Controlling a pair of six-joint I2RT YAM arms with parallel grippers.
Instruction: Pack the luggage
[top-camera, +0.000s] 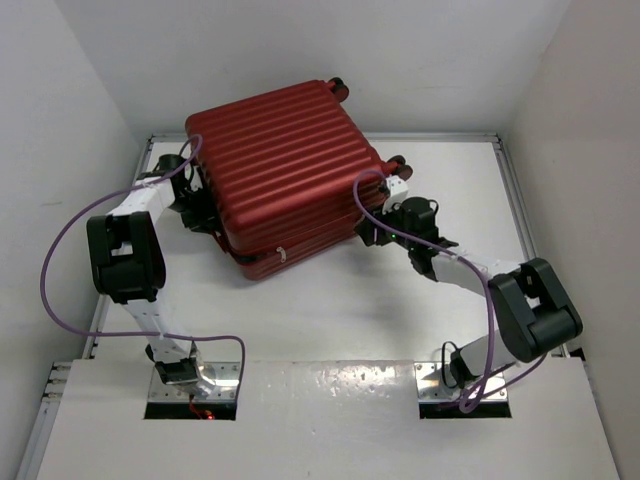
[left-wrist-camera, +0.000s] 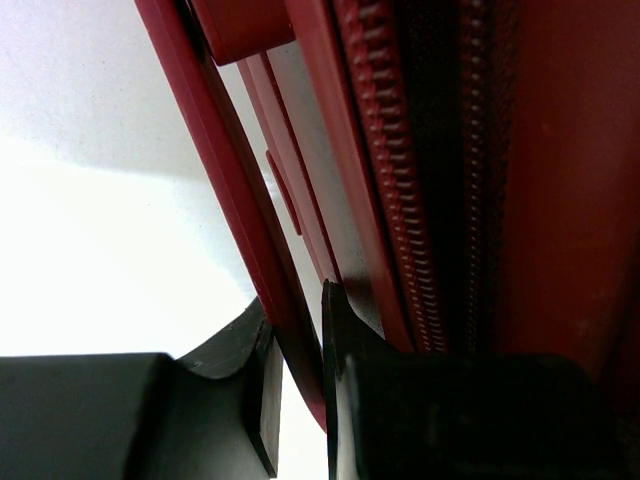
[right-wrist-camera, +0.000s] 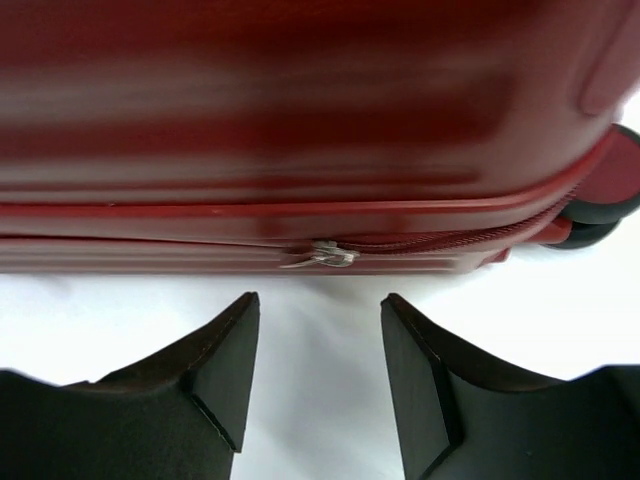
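Starting at the near edge of the counter (top-camera: 330, 310): both arm bases sit there, and a purple cable (top-camera: 55, 260) loops wide off the left arm.

Moving outward, I've got the right tool (right-wrist-camera: 320, 310) low over the counter. Its jaws stand apart with only bare white surface between them. It's gripping nothing. It points at the luggage's side but doesn't touch it. Straight ahead of it in the wrist view is a small silver zipper pull (right-wrist-camera: 322, 255) lying along the seam, and a black wheel (right-wrist-camera: 610, 190) shows off to the right.

Over by the counter's left edge, my left tool (left-wrist-camera: 297, 330) is in tight against the other side of the case. The jaws are closed down on the thin red handle of the case, which runs right between the two pads. The zipper teeth (left-wrist-camera: 395, 200) run just beside that handle.

Now the luggage (top-camera: 285, 175) itself: it's lying flat on the far half of the counter, closer to the far-left corner. It's turned at an angle to the edges, with the lid down and the ribbed shell facing up. From the overhead view one corner points back toward the near edge. Farthest out, another wheel (top-camera: 338, 88) pokes up at the far corner of the case, beyond the counter's far edge as that camera sees it.
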